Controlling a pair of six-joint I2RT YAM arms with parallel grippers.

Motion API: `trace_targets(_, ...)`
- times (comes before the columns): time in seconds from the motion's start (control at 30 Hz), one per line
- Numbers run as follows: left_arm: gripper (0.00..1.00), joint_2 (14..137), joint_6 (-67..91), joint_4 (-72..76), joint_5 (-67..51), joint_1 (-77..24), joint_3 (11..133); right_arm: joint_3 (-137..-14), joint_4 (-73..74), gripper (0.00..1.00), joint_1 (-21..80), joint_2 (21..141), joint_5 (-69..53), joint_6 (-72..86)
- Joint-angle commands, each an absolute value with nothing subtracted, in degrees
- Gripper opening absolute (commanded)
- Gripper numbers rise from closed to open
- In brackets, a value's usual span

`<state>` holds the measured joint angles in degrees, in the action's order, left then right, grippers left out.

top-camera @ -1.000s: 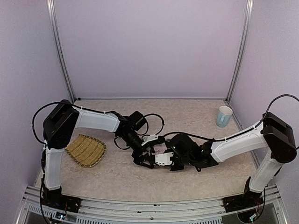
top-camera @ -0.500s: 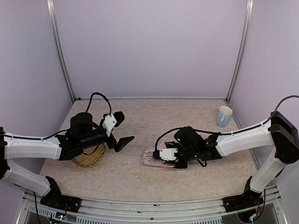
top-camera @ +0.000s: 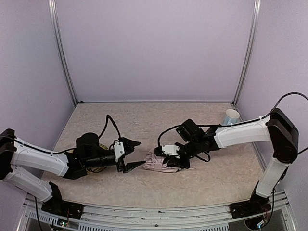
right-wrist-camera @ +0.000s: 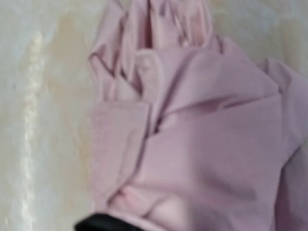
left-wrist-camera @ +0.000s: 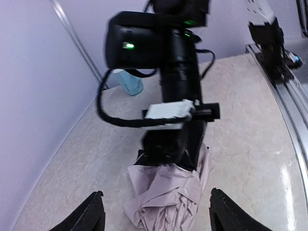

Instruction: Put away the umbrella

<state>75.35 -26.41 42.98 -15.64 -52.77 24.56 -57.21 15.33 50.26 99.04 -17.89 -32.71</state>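
The umbrella lies folded on the table as a crumpled pale pink bundle. My right gripper comes down on its right end and is shut on the fabric. Pink cloth fills the right wrist view, with a black fingertip showing at the bottom edge. My left gripper is raised at the bundle's left end, open. In the left wrist view its two black fingertips stand wide apart on either side of the cloth without touching it. The shaft and handle are hidden.
A light blue cup stands at the back right, near the wall, and shows behind the right arm. Metal frame posts rise at the back corners. A metal rail runs along the table's near edge.
My left arm has drawn up and back from the umbrella, and its jaws have narrowed a little. The right gripper has shifted the umbrella slightly.
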Motion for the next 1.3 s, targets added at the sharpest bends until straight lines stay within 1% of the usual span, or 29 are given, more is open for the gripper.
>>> trace_targets(0.0, 0.84, 80.5, -39.4, 36.8, -11.6, -55.9, 25.5, -56.9, 29.8, 0.09, 49.3, 106.7, -22.7, -30.0)
trace_targets(0.07, 0.98, 84.3, -44.2, 34.7, -9.0, -56.8, 27.6, -57.4, 30.1, 0.09, 48.9, 107.9, -22.6, -29.8)
trace_targets(0.17, 0.99, 90.2, -48.7, 32.4, -5.8, -57.4, 31.0, -58.8, 30.6, 0.09, 48.2, 109.3, -23.8, -29.8)
trace_targets(0.3, 0.99, 95.4, -52.5, 34.6, -3.2, -57.0, 33.4, -61.1, 31.9, 0.09, 47.3, 111.1, -24.9, -30.4)
trace_targets(0.43, 0.99, 99.9, -50.9, 33.3, -4.9, -54.3, 37.4, -62.3, 32.7, 0.09, 46.4, 112.1, -26.2, -31.5)
trace_targets(0.53, 0.98, 102.4, -48.7, 28.8, -9.3, -52.2, 41.2, -62.8, 32.3, 0.10, 45.9, 112.0, -27.2, -32.3)
trace_targets(0.6, 0.91, 103.9, -48.1, 23.1, -13.0, -51.3, 44.0, -63.4, 31.8, 0.10, 45.4, 111.9, -27.8, -32.6)
trace_targets(0.73, 0.70, 106.6, -48.2, 11.8, -19.3, -50.4, 49.2, -64.2, 29.8, 0.14, 44.2, 111.4, -27.9, -32.3)
trace_targets(0.83, 0.62, 108.4, -48.9, 6.1, -21.1, -50.4, 51.1, -64.0, 27.4, 0.20, 43.8, 110.6, -26.8, -31.8)
trace_targets(0.97, 0.46, 110.7, -48.3, 1.2, -21.7, -50.4, 53.7, -64.1, 25.4, 0.36, 43.8, 108.8, -26.2, -30.7)
trace_targets(1.0, 0.42, 111.3, -48.0, 0.0, -22.0, -50.4, 54.5, -64.3, 25.3, 0.44, 43.7, 108.2, -26.7, -30.4)
trace_targets(1.07, 0.35, 112.7, -47.1, -2.7, -22.7, -50.2, 56.3, -64.2, 24.7, 0.55, 43.6, 106.0, -27.5, -29.5)
trace_targets(1.13, 0.26, 113.8, -45.5, -5.3, -23.2, -50.0, 57.6, -63.4, 23.5, 0.61, 43.5, 102.9, -26.9, -28.4)
trace_targets(1.27, 0.12, 117.4, -41.8, -13.5, -24.4, -49.8, 63.0, -59.0, 18.8, 0.67, 43.2, 95.5, -23.5, -25.6)
